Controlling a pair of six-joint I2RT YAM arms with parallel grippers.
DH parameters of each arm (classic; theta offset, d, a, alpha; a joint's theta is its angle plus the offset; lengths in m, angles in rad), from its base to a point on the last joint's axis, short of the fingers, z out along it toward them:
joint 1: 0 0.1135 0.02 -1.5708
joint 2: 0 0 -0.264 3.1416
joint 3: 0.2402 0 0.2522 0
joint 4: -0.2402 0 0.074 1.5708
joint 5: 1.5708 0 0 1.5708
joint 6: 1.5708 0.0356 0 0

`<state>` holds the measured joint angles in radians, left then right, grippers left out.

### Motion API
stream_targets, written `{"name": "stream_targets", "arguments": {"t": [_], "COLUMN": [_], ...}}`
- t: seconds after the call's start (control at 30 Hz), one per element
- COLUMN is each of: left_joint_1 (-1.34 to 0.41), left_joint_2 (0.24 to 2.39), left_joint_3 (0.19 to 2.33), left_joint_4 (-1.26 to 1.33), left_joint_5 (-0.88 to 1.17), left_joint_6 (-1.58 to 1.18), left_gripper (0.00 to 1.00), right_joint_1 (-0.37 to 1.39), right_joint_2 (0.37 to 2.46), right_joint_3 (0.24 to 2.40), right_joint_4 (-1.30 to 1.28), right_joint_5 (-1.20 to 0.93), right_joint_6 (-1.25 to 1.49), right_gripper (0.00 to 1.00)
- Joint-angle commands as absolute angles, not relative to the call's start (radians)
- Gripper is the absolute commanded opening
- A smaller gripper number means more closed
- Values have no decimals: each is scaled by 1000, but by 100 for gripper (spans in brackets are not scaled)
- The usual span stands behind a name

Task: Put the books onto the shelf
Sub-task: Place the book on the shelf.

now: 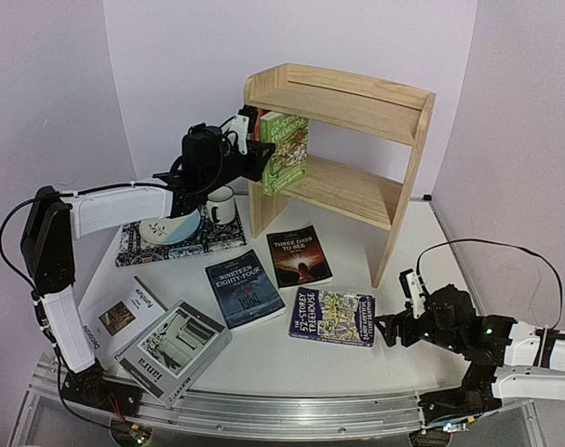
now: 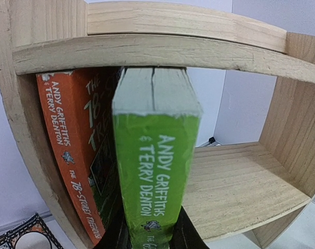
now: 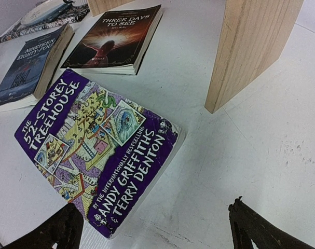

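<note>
The left gripper (image 2: 150, 237) is closed on the middle of the green book (image 2: 154, 171), one finger on each cover. The book stands spine outward in the shelf (image 1: 356, 102), in the lower tier at its left end. It is just beside the orange book (image 2: 69, 155), which leans against the shelf's left side panel.

The right gripper (image 3: 157, 231) is fully open and holds nothing. It hovers over the table (image 3: 261, 155) in front of the shelf's right side panel, near the purple book (image 3: 95, 150).

"Three Days to See" (image 1: 298, 256) and "Nineteen Eighty-Four" (image 1: 244, 289) lie flat in front of the shelf. The grey book (image 1: 175, 346) and white book (image 1: 119, 317) lie further to its front left. The placemat (image 1: 133, 244) lies left of the shelf.
</note>
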<state>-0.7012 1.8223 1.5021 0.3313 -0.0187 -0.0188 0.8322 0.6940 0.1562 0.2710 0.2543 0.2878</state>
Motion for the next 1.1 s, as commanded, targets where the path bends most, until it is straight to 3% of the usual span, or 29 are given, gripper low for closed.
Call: {"name": "stream_targets", "arguments": {"t": [0.0,1.07], "left_joint_1": [-686,-626], "left_joint_2": [1838,1946], "left_joint_3": [1618,1783], "left_joint_4": [428,400], "left_joint_5": [-4,61], "left_joint_6": [-11,-2], "left_gripper": [0,0], "right_joint_1": [836,837], "right_joint_2": [688,679], "right_joint_3": [184,181], "right_joint_4": [289,288], "right_joint_5": [261,253], "right_joint_6": [284,282], "right_gripper": [98,98]}}
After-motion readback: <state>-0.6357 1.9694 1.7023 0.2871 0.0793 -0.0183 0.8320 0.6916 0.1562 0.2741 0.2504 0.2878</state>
